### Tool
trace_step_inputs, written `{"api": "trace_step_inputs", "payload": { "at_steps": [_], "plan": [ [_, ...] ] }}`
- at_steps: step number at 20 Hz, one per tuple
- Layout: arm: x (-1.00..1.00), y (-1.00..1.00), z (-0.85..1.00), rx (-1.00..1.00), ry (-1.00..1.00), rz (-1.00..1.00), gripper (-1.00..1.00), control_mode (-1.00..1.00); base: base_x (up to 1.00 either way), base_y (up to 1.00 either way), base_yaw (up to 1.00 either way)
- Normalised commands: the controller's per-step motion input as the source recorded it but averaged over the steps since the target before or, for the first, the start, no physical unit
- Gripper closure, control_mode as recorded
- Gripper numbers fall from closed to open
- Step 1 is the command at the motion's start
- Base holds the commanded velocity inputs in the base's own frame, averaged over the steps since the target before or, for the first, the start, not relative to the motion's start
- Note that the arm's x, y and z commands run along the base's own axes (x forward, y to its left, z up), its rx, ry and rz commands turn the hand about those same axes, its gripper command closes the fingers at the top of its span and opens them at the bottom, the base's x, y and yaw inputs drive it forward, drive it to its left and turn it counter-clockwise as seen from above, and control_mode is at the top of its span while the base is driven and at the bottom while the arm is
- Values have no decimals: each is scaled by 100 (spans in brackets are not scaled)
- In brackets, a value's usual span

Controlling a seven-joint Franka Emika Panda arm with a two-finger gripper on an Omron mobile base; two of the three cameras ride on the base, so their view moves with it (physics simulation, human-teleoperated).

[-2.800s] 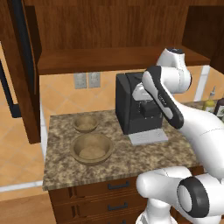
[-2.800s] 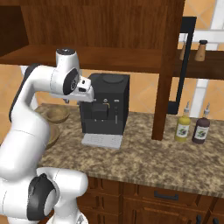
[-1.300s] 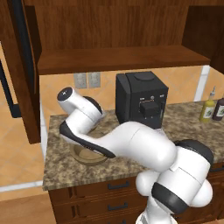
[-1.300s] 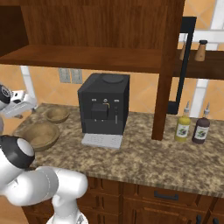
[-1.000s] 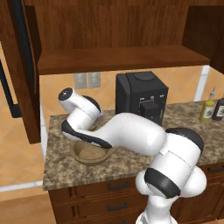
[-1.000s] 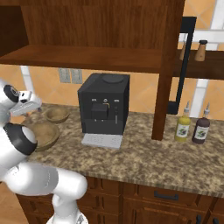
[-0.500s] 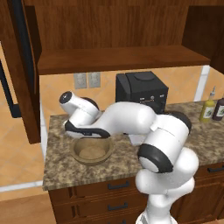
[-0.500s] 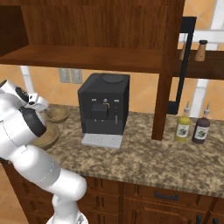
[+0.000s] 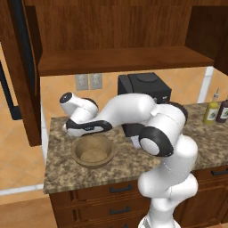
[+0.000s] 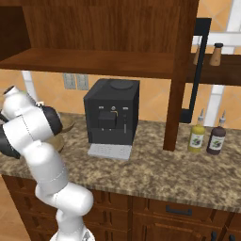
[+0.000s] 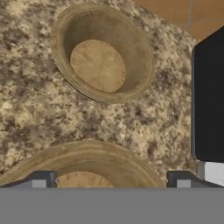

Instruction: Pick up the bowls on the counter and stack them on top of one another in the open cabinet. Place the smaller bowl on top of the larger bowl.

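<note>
Got the pincer (image 11: 111,180) hanging over the counter (image 11: 30,109) with its jaws spread wide, nothing between them. Through the hand cam the larger bowl (image 11: 89,164) sits right under the fingertips (image 11: 43,178), its rim curving between the two tips. The smaller bowl (image 11: 101,51) is further out ahead of the pincer, near the big one but not touching it, upright on the granite. The black coffee machine (image 11: 209,96) is off to one side of the pincer. From the left base cam the open cabinet (image 9: 120,58) is up above the hand, shelf bare
</note>
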Motion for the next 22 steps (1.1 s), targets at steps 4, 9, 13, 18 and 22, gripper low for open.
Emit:
{"api": "trace_step_inputs", "payload": {
  "at_steps": [4, 9, 13, 18, 22],
  "plan": [
    [32, 10, -14, 0, 0, 0, -100, -100, 0, 0, 0],
    [23, 9, -7, -1, 0, 0, -100, -100, 0, 0, 0],
    [23, 4, -31, -4, 0, 0, -100, -100, 0, 0, 0],
    [39, 0, -36, -4, 0, -1, -100, -100, 0, 0, 0],
    [34, 2, -25, 0, 0, 0, -100, -100, 0, 0, 0]
  ]
}}
